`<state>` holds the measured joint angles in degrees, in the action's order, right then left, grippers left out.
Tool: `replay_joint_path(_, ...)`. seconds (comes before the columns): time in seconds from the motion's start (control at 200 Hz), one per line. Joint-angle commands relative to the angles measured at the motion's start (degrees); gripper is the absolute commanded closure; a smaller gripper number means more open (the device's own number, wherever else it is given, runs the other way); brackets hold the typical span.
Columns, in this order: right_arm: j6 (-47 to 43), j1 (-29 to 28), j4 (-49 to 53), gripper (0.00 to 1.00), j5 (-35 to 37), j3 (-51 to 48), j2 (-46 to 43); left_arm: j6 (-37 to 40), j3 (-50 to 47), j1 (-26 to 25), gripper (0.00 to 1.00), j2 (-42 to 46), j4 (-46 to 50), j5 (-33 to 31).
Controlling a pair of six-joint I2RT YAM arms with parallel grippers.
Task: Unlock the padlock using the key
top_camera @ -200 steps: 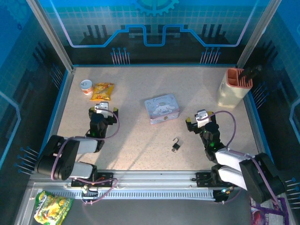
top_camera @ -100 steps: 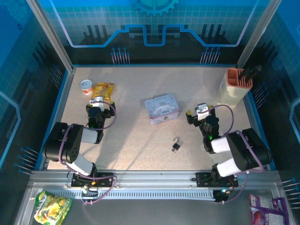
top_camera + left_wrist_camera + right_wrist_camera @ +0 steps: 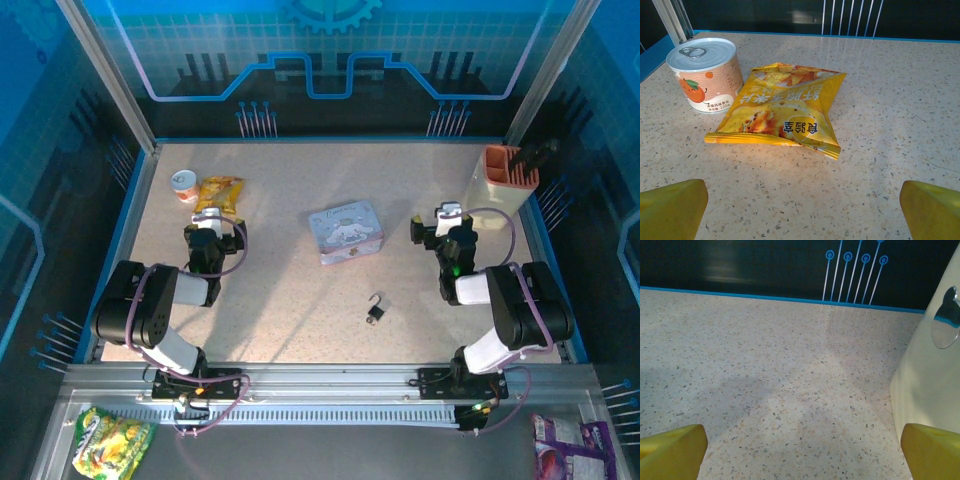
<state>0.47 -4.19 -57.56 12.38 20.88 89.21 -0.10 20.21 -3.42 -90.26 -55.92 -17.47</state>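
dark padlock lies on the speckled bench, near the front; the key is too small to make out. left tool and right tool both wide, empty, well apart from the padlock, the right one nearer. open bench all round it; pale blue tin behind.

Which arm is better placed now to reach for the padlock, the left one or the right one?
Right. The right gripper is open and nearer the padlock; the left gripper faces the snack bag, farther away.
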Motion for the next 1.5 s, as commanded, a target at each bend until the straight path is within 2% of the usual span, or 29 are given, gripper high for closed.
replay_joint_path(0.0, 1.34, -0.03, 2.93, 0.0, -0.01, 0.27, -0.81, -0.78, 0.45, 0.43, 0.01, 0.93, -0.33, 0.56)
replay_joint_path(1.496, 0.5, -0.97, 3.25, 0.0, 1.38, 0.62, -0.68, -0.72, 0.45, 0.43, 0.01, 0.94, -0.33, 0.53)
